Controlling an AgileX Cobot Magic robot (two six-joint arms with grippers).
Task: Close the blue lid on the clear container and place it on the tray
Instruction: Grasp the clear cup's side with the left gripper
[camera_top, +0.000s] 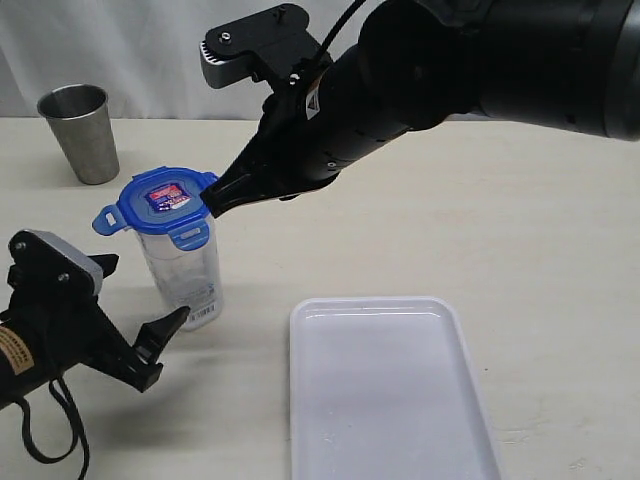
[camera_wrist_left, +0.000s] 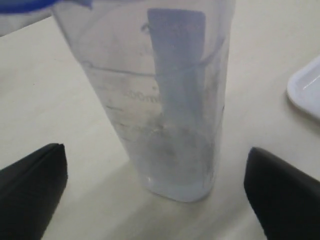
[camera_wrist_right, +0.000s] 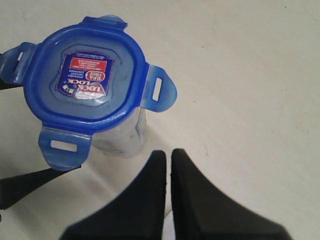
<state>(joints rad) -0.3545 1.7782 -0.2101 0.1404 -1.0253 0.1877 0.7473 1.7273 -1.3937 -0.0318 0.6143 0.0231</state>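
Beige table (camera_top: 520, 220), lidded container (camera_top: 185, 265) — steel cup (camera_top: 82, 130), tray (camera_top: 390, 400) nearby

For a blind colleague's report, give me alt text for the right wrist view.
The blue lid sits on the clear container, all four flaps flared outward. The right hand, shut, hovers beside it above the pale table.

Right claw (camera_top: 212, 197) blocks blue lid (camera_top: 160, 200) flank; steel cup (camera_top: 82, 132) apart
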